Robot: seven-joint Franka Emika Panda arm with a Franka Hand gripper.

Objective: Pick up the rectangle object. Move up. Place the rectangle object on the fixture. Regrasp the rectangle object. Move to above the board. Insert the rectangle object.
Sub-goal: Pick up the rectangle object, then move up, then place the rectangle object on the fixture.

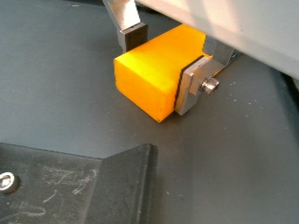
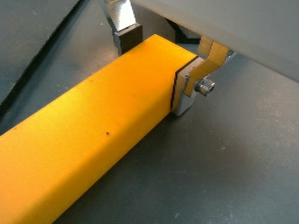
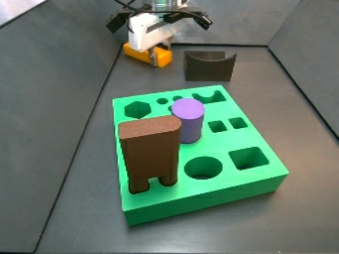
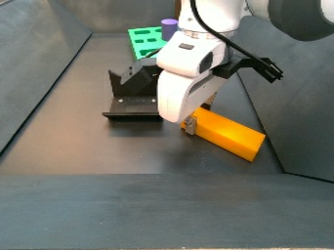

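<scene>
Gripper: low over the dark floor – flat silver fingers clamped on one end of the block.
Rectangle object: smooth orange-yellow elongated block, lying flat on the floor.
Fixture: small dark notched block, just beside – apart.
Board: bright green slab, well apart.

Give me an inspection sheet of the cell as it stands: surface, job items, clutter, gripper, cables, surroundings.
Surface: dark grey floor, bare around the pieces.
Rectangle object: orange-yellow, lying flat on the floor, one end between the fingers.
Fixture: nothing on it, standing apart from the rectangle object.
Board: green; brown arch-legged block and purple cylinder stand on it.
Clutter: nothing seen.
Gripper: low over the floor, fingers against the rectangle object's sides.
Cables: black leads at the wrist.
Surroundings: grey walls.
</scene>
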